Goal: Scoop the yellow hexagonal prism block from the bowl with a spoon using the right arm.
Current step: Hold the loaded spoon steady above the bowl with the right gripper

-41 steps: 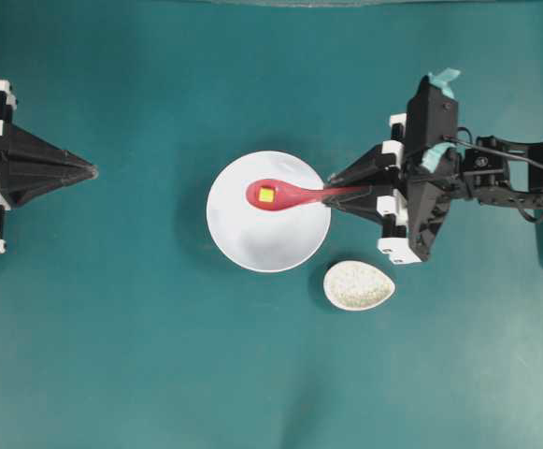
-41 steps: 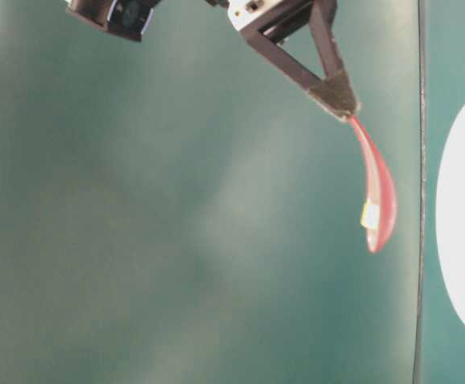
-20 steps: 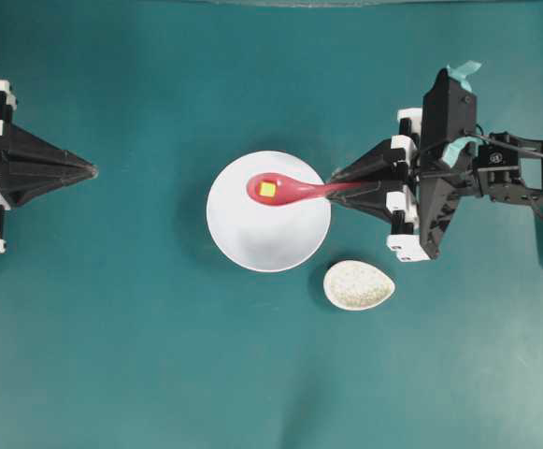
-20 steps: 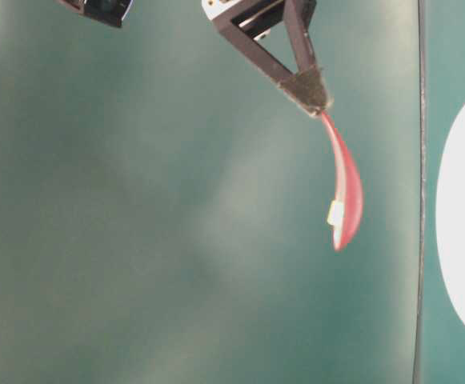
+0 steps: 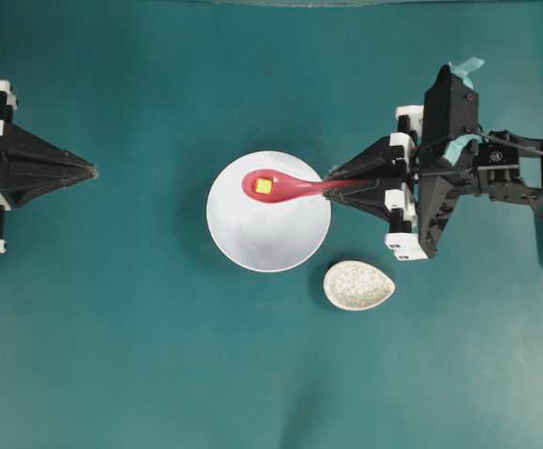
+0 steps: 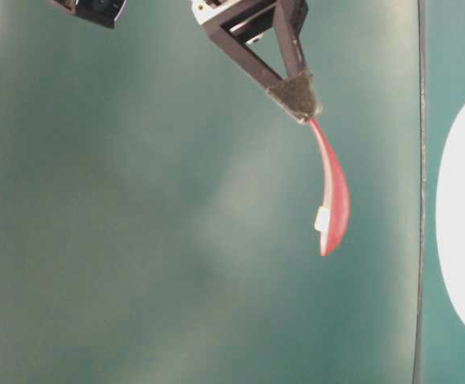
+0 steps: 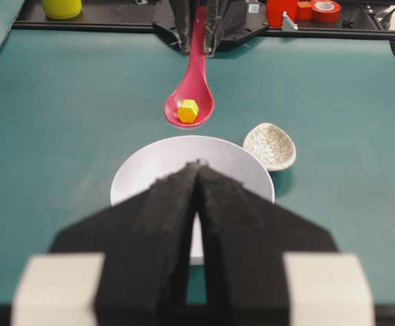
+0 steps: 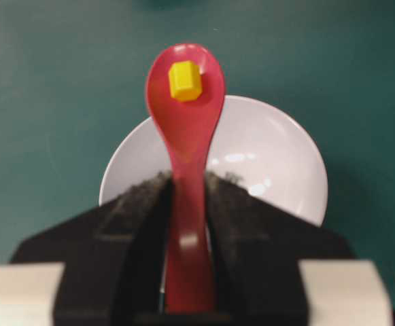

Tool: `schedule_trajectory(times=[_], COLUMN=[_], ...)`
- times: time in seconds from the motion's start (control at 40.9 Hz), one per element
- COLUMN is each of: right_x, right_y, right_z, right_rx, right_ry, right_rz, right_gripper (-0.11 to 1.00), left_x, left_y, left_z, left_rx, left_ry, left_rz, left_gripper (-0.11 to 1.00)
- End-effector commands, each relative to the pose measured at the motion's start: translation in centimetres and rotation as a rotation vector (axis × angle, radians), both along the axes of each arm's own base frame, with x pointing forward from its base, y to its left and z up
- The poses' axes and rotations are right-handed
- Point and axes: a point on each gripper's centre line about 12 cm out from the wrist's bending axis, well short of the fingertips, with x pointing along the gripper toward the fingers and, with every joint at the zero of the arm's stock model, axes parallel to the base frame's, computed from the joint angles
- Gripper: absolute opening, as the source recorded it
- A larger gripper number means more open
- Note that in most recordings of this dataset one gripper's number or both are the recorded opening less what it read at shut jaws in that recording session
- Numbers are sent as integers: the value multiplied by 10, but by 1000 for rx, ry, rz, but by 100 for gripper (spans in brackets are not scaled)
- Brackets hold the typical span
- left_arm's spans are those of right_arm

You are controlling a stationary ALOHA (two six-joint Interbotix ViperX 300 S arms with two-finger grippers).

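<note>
**Block rides in the spoon, lifted above the bowl**

Overhead: the right gripper [image 5: 332, 186] is clamped on the handle of the spoon [image 5: 285, 187], whose head sits over the upper part of the bowl [image 5: 268, 238]. The yellow hexagonal prism block [image 5: 264, 186] lies in the spoon's head. A speckled spoon rest [image 5: 359, 285] lies just beside the bowl, lower right. Far left, the left gripper [image 5: 92, 171] is well apart, its jaws pressed together on nothing.

Table level: the spoon [image 6: 330, 200] hangs in the air from the gripper's tip [image 6: 304, 114], clear of the white bowl [image 6: 460, 232], block [image 6: 322, 219] aboard.

Left wrist: the left fingers [image 7: 231, 224] meet in front of the bowl [image 7: 149, 166]; beyond it the spoon [image 7: 190, 102] carries the block [image 7: 187, 110].

Right wrist: pads squeeze the handle [image 8: 189, 224]; the block [image 8: 184, 81] sits near the head's far end.
</note>
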Motion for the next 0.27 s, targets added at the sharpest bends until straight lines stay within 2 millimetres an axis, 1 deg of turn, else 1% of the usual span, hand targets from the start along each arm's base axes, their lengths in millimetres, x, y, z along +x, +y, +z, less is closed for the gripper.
schedule_trajectory(times=[0.0,0.245], right_x=[2,1], right_y=[1,1], right_z=[18,21], right_rx=[-3,-6], right_ry=[-58,-68], right_rz=[0,1], right_gripper=[22,22], left_x=[3,3], left_y=[1,1], left_z=[8,8], left_rx=[1,0], left_ry=[-20,-17], left_rz=[3,3], left_gripper=[0,0])
